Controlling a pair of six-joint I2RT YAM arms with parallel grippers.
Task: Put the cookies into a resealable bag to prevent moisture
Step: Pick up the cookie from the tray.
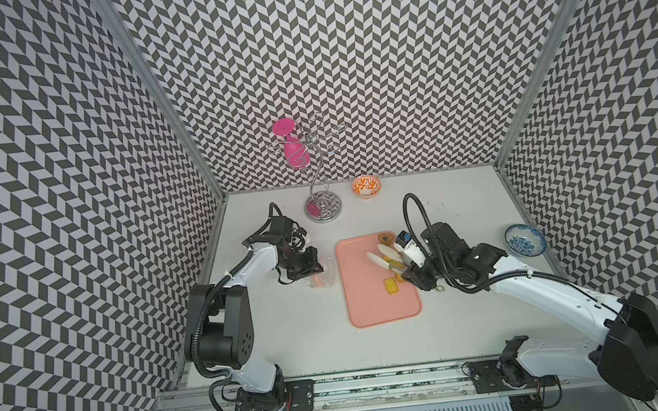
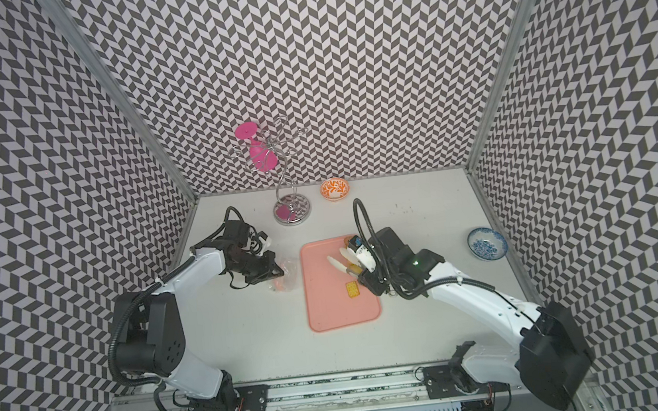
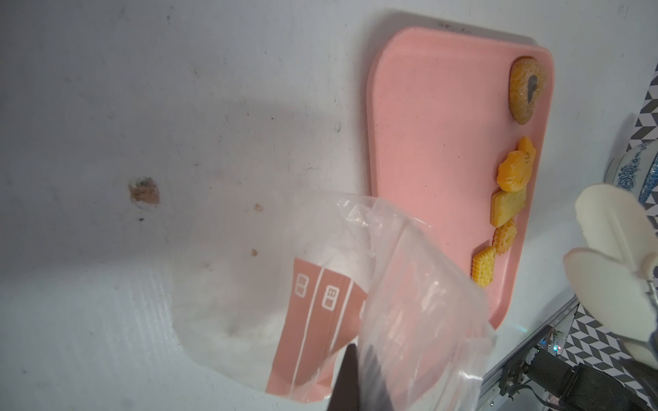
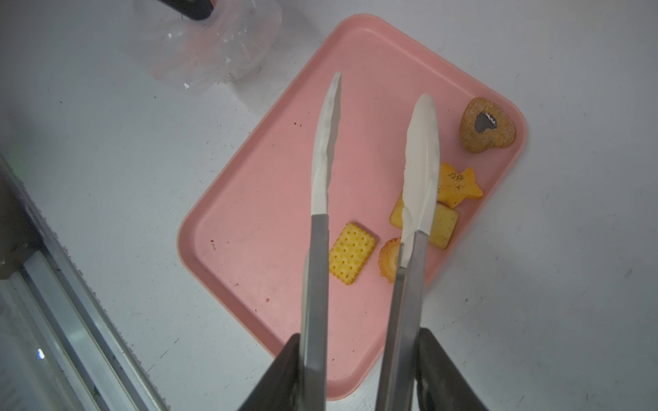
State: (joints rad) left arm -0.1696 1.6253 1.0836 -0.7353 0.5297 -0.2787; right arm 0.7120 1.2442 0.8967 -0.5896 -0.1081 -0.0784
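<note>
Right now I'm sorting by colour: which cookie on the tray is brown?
The heart-shaped cookie in the pink tray's corner; the other four are yellow-orange.

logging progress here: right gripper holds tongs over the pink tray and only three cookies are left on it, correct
Not quite: five are left, not three. The right wrist view shows a brown heart, a fish, a thick square, a round swirl and a dotted cracker on the pink tray. The right gripper does hold the tongs over it.
</note>
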